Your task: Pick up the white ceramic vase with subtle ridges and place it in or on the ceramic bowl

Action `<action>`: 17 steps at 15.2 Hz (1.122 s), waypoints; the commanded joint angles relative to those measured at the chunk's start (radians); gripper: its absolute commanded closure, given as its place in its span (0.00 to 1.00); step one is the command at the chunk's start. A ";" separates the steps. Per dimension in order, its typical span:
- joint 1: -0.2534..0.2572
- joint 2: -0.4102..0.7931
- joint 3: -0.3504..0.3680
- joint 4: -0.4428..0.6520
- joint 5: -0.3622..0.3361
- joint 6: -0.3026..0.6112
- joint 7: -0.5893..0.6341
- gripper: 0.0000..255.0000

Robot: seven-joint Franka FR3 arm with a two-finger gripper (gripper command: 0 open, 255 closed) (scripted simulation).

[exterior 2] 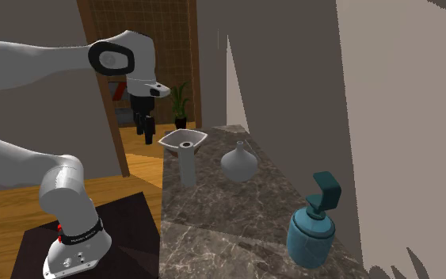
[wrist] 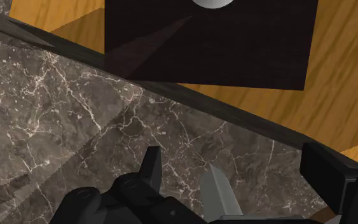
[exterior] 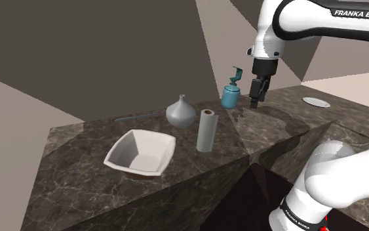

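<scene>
Task not begun: the pincer (exterior: 254, 98), fingers apart and empty, hangs above the worktop (exterior: 78, 170) edge, the grey vase (exterior: 181, 114) stands untouched well apart from it, the white bowl (exterior: 141, 154) beyond that; approach, grasp, lift and placing remain.

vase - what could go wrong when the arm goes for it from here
1. The gripper hangs over the counter's front edge; swinging toward the grey vase could knock the upright roll standing close by the vase.
2. The vase's round body tapers to a thin neck, so a grip may slip.
3. The bowl sits near the edge of the counter; a rough drop might shove it off.
</scene>
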 commanded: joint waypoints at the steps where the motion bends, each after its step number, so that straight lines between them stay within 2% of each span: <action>1: 0.000 0.000 0.000 0.000 0.000 0.000 0.000 0.00; 9: 0.014 0.255 -0.025 0.082 -0.004 0.226 -0.037 0.00; 17: 0.028 0.529 -0.045 0.246 0.010 0.386 -0.079 0.00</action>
